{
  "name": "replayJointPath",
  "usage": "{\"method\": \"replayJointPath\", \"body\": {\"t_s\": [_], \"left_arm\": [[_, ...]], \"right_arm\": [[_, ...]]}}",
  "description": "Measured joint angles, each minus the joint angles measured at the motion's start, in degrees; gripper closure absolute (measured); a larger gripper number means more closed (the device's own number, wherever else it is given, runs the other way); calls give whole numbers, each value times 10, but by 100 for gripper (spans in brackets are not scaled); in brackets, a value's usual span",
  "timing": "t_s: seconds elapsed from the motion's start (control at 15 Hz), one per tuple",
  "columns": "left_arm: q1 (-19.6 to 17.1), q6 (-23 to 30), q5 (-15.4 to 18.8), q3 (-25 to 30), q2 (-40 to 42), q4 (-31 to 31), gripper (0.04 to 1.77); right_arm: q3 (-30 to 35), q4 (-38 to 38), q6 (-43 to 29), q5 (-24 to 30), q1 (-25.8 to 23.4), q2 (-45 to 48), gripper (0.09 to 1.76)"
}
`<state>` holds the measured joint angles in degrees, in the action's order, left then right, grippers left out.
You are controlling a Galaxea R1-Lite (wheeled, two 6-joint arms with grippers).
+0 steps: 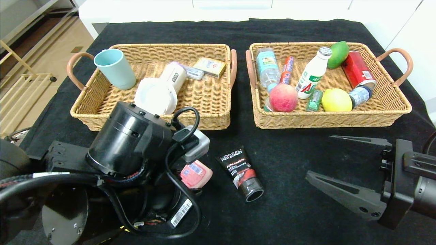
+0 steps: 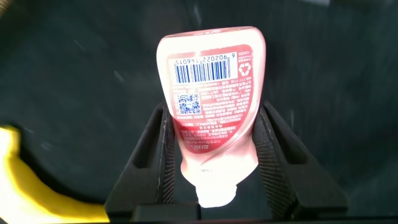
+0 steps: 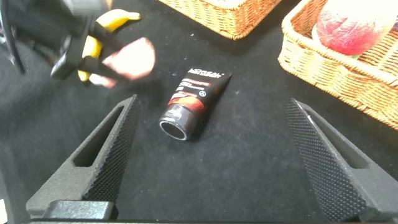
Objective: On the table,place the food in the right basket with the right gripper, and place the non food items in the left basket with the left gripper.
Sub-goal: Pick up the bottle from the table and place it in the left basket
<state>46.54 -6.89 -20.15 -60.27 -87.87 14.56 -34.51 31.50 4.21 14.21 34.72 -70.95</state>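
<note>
From the head view, the left end effector [image 1: 185,180] sits low over the tabletop [image 1: 306,153] just in front of the left basket [image 1: 211,117], mostly hidden by its own wrist, with the pink bottle [image 1: 196,174] peeking out beneath; the L'Oreal tube [image 1: 242,173] lies just beside it, long axis running toward the baskets, cap nearest the robot. The right end effector [image 1: 328,170] hovers released, well right of the tube. The left wrist view shows what the head view hides: both fingers [image 2: 163,155] flank the bottle's [image 2: 211,118] sides, clenched on it, with the banana [image 2: 31,186] close by. The right wrist view shows spread fingers [image 3: 112,140] holding nothing, the tube [image 3: 194,102] ahead, and the banana [image 3: 102,37] beyond it, nearer the left arm.
</note>
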Motion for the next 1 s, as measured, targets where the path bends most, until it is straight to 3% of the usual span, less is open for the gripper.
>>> {"method": "replayJointPath", "body": {"t_s": [0.27,0.6,1.0], "left_arm": [[-29,0,-2,-12,9,-67,98],[-79,0,-3,-71,3,-132,98],[-115,0,-1,-136,-31,-204,98]], "right_arm": [[1,0,0,0,1,1,14],[1,0,0,0,1,-1,14],[2,1,0,0,1,-2,14]]}}
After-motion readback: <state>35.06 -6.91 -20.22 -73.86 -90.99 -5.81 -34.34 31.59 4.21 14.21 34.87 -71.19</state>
